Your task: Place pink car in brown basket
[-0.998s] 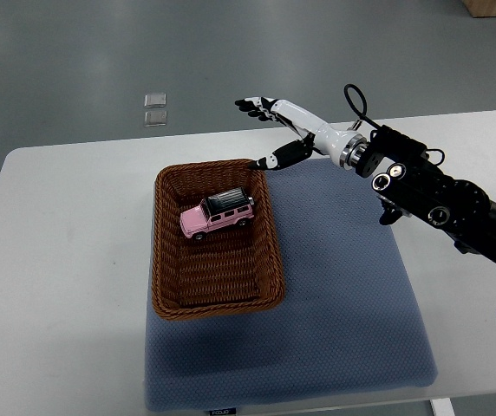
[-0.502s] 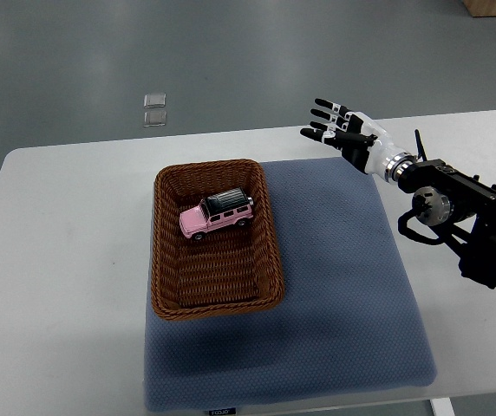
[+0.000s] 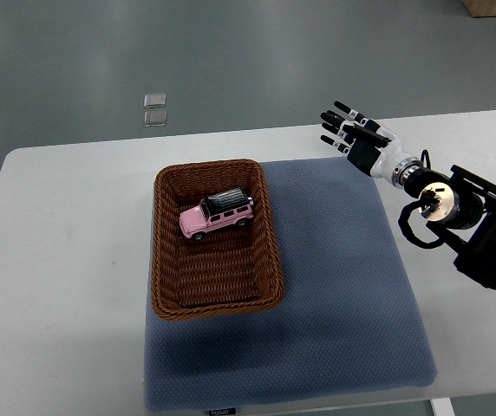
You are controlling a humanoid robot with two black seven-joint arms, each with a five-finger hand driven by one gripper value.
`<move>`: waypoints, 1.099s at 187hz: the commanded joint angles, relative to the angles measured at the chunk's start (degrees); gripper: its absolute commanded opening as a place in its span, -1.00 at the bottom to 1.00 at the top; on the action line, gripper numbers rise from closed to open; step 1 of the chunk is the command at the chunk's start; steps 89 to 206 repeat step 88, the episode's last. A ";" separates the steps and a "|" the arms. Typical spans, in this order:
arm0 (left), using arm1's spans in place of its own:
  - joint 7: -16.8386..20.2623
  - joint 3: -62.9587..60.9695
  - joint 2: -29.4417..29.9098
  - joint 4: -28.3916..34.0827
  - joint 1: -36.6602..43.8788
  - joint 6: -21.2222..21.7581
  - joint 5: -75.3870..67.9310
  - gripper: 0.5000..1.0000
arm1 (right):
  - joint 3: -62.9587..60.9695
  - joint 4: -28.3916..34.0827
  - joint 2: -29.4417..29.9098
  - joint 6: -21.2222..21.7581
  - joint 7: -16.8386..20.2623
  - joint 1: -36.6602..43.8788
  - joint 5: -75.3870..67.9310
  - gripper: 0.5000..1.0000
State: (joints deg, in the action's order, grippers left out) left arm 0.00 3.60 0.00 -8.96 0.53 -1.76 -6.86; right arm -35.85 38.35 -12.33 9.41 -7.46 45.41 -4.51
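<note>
you see a white table (image 3: 66,260) on a grey floor, with a blue mat (image 3: 343,286) covering its right half. the brown basket (image 3: 215,300) sits on the mat's left edge. the pink car (image 3: 217,214) lies inside it, in the far half. the right hand (image 3: 356,137) hovers over the mat's far right corner, fingers spread wide, holding nothing, well apart from the basket.

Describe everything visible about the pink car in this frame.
The pink car is a small boxy toy SUV with a pink body, black roof, dark windows and dark wheels, glossy like painted metal or plastic. It sits upright on its wheels in the far half of the brown basket, angled diagonally, resting on the woven floor. Nothing else touches it; the right robot hand is open and well away, near the table's far edge.
</note>
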 commanded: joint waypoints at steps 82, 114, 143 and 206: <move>0.00 0.00 0.00 0.00 0.00 0.00 0.00 1.00 | -0.01 -0.03 -2.44 0.00 -0.01 0.12 -0.05 0.65; 0.00 0.00 0.00 0.00 0.00 0.00 0.00 1.00 | -0.01 -0.03 -2.79 0.08 -0.01 0.12 -0.23 0.65; 0.00 0.00 0.00 0.00 0.00 0.00 0.00 1.00 | -0.01 -0.03 -2.79 0.08 -0.01 0.12 -0.23 0.65; 0.00 0.00 0.00 0.00 0.00 0.00 0.00 1.00 | -0.01 -0.03 -2.79 0.08 -0.01 0.12 -0.23 0.65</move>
